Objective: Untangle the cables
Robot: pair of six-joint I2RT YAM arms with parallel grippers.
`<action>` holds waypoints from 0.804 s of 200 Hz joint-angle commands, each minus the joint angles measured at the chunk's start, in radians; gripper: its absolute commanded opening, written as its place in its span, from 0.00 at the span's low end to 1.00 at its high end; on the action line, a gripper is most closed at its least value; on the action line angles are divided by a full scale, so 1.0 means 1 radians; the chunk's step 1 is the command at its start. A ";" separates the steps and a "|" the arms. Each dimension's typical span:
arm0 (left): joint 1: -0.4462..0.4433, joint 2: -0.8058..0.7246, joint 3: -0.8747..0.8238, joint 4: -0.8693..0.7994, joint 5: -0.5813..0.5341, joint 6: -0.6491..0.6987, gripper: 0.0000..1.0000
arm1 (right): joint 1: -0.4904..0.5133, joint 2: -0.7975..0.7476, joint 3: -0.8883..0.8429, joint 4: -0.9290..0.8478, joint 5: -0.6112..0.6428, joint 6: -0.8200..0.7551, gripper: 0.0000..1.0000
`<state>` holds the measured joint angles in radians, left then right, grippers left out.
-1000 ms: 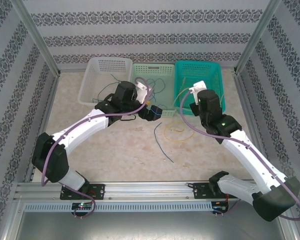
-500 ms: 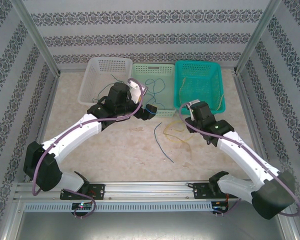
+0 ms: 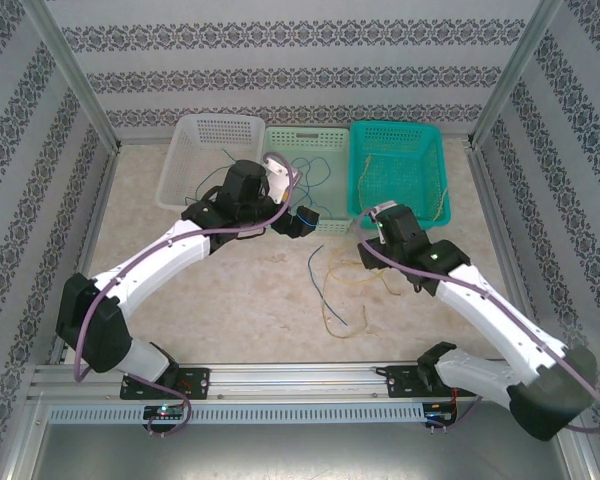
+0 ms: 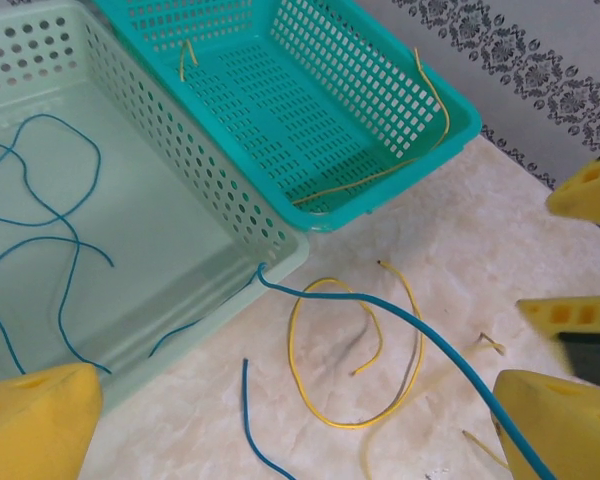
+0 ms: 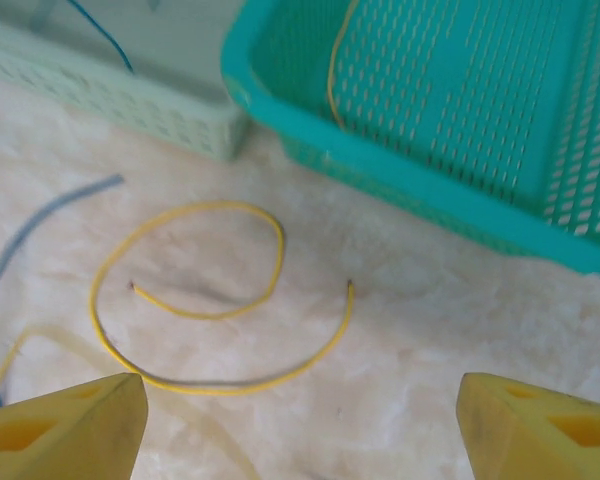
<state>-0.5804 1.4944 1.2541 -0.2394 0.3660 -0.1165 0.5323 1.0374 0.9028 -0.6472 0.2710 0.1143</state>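
Both my claws are spread wide, nothing pinched. By my left claw, a blue cable runs diagonally from the pale green basket corner out to my finger at lower right. My right claw hangs over a yellow cable coiled flat on the table, just beside the teal basket.

Left gripper gapes wide, yellow foam pads in both bottom corners. A long blue wire sweeps from the corner of the pale green perforated plastic basket down to the right pad. Thin blue wires curl inside that basket. A yellow wire loop lies on the marbled tabletop, and another yellow wire rests in the teal mesh basket.
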 commanded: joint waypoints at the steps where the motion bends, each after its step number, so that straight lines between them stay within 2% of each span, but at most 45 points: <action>1: 0.015 0.034 0.049 -0.069 0.044 -0.017 1.00 | 0.026 -0.071 0.022 0.078 -0.010 -0.040 0.78; 22: 0.024 0.060 0.065 -0.058 0.141 -0.025 0.98 | 0.028 -0.103 0.011 0.148 -0.064 -0.063 0.77; 37: 0.032 0.067 0.066 -0.031 0.214 -0.036 0.98 | 0.011 -0.086 0.004 0.195 -0.145 -0.100 0.78; 71: 0.054 0.071 0.092 -0.028 0.350 -0.048 0.95 | -0.033 0.005 0.011 0.279 -0.292 -0.177 0.86; 116: 0.060 0.070 0.099 -0.048 0.467 -0.025 0.94 | -0.043 0.100 0.007 0.491 -0.385 -0.249 0.88; 161: 0.061 0.079 0.102 -0.064 0.498 -0.012 0.94 | -0.042 0.227 0.096 0.542 -0.517 -0.276 0.89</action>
<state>-0.5289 1.5616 1.3285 -0.2844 0.8055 -0.1478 0.4988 1.2148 0.9325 -0.1890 -0.1360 -0.1234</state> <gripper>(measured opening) 0.936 0.886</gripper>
